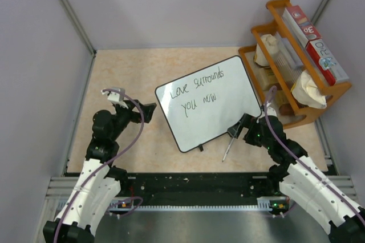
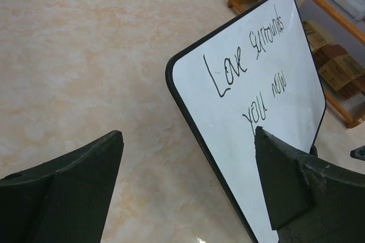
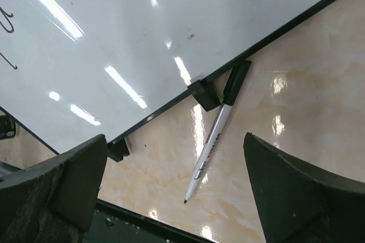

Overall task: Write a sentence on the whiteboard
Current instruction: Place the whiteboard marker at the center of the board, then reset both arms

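**On the tabletop: sentence written, marker lying loose**

Near the middle of the tabletop (image 1: 131, 72) the whiteboard (image 1: 210, 101) is lying flat and turned at an angle, with one corner reaching toward the wooden rack (image 1: 302, 114) on the right. A sentence (image 1: 197, 92) is showing on it in black ink: "Love surrounds you now". I am judging that the writing part is finished.

The marker (image 1: 228, 147) is resting on the tabletop just beside the near edge of the board. Its dark end is lying against one of the small black feet, and its thin tip is pointing away from the board. The tip seems uncovered.

The right hand (image 1: 242, 128) is hovering over the marker with its fingers spread wide and is gripping nothing. The left hand (image 1: 149, 112) is waiting near the left corner of the board, also wide apart and empty.

Several things could be going wrong from here. If the right hand is coming down a little off line, a finger could be pushing the round marker and making it roll, or knocking the foot and shifting the board. If the left hand is moving across the board, it could be smearing the fresh ink. An uncovered tip could also be marking the tabletop.
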Available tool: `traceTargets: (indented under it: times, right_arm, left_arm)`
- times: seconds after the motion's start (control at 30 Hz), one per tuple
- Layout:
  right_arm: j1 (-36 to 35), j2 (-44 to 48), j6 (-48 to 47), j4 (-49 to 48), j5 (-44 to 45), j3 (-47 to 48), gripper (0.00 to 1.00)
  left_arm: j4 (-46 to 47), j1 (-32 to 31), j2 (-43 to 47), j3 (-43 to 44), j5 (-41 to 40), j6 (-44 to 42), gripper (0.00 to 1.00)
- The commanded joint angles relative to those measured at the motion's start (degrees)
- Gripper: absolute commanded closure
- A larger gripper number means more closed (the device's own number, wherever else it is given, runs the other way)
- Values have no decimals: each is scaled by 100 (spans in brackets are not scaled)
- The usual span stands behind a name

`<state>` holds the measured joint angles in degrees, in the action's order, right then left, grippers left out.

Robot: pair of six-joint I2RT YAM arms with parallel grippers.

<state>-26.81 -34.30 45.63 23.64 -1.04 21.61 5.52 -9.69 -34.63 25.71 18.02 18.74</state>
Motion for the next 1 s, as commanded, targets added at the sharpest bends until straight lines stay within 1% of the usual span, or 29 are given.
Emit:
traceTargets:
  times: [0.0, 0.03, 0.07, 0.13, 0.17, 0.3, 0.43, 0.57, 0.63, 0.7, 0.73, 0.8, 0.87, 0.93, 0.97]
  right_arm:
    - [53, 20, -484, -114, 498, 537, 1]
    - [62, 38, -632, -123, 560, 572, 1]
    - [62, 90, -721, -123, 648, 608, 1]
    - [62, 152, -1027, -158, 947, 731, 1]
    - [70, 187, -1134, -175, 1061, 775, 1]
    - [62, 467, -1731, -263, 1605, 942, 1]
    - [70, 897, -2276, -561, 2045, 854, 1]
    - [70, 1601, -2672, -1123, 2318, 521, 1]
    - [53, 1917, -2935, -1527, 2476, 214, 1]
    - [44, 2304, -3155, -1713, 2669, -23, 1]
    - [53, 2392, -3365, -1853, 2757, -77, 1]
    - [53, 2490, -3472, -1906, 3046, -200, 1]
    - [53, 2464, -3604, -2160, 3144, -341, 1]
    - [62, 2420, -3727, -2320, 3469, -621, 1]
    - [53, 2385, -3797, -2868, 3609, -744, 1]
  left_arm:
    - [239, -6, 27, 75, -140, -81, 1]
    - [204, 2, 1, 57, -263, -107, 1]
    - [169, 3, -69, 39, -621, -125, 1]
    - [11, 3, -175, 4, -1018, -125, 1]
    - [-59, 3, -297, 12, -1403, -64, 1]
    - [-270, 3, -605, 21, -2204, 129, 1]
    - [-376, 3, -852, 21, -2662, 305, 1]
    - [-280, 3, -958, -31, -2751, 279, 1]
    - [-245, 2, -958, -58, -2743, 227, 1]
    - [-174, 3, -923, -101, -2760, 174, 1]
    - [-130, 3, -896, -128, -2760, 174, 1]
    - [97, -6, -844, -233, -2769, 69, 1]
    - [221, -6, -826, -295, -2760, -28, 1]
    - [440, -6, -852, -374, -2716, -133, 2]
    - [502, -6, -861, -392, -2725, -195, 2]
